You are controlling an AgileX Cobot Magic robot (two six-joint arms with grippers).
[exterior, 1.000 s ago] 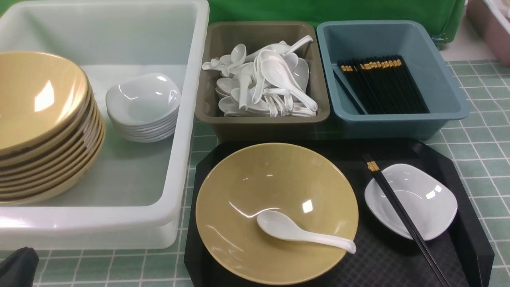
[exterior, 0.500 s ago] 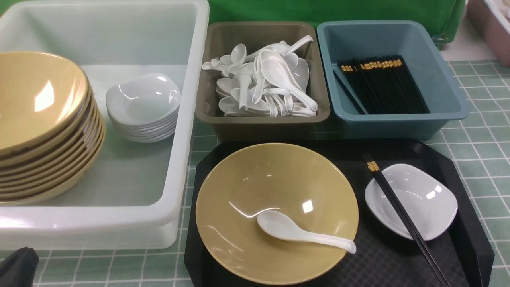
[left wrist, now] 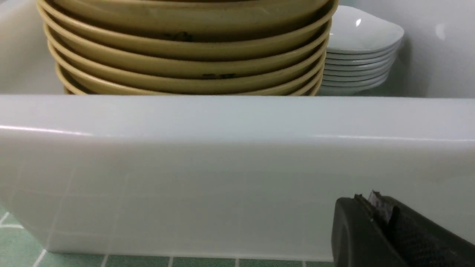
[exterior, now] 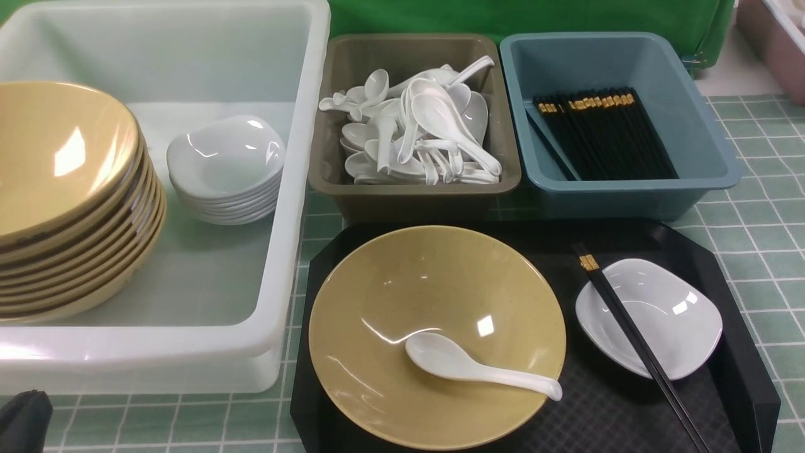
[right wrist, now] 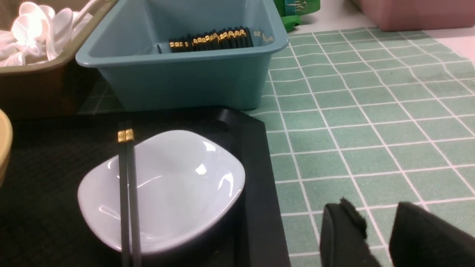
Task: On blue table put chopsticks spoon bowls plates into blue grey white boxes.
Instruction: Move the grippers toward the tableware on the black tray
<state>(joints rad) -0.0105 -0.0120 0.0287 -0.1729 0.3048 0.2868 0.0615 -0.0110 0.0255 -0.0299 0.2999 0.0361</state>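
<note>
Blue table [right wrist: 371, 111], plate [right wrist: 167, 185] near right end effector [right wrist: 374, 237]

Bare bench [exterior: 761, 233] tiles lie open along the right edge, beside the tray [exterior: 591, 421] and blue box [exterior: 629, 201]. Boxes block the far edge: white box [exterior: 188, 352] on the left, grey box [exterior: 415, 204] in the middle, close beside the blue. A narrow tiled gap parts white box from tray. A thin strip fronts it at the near left corner.

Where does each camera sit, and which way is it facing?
Front: between the arms, looking forward-down at black tray, grey box; left end effector bottom-left.
Left wrist: low, facing white box wall, bowls behind; left end effector shows.
Right wrist: low, facing plate, chopsticks, blue box; open right end effector shows.
Shared: plate, in front and right wrist.
</note>
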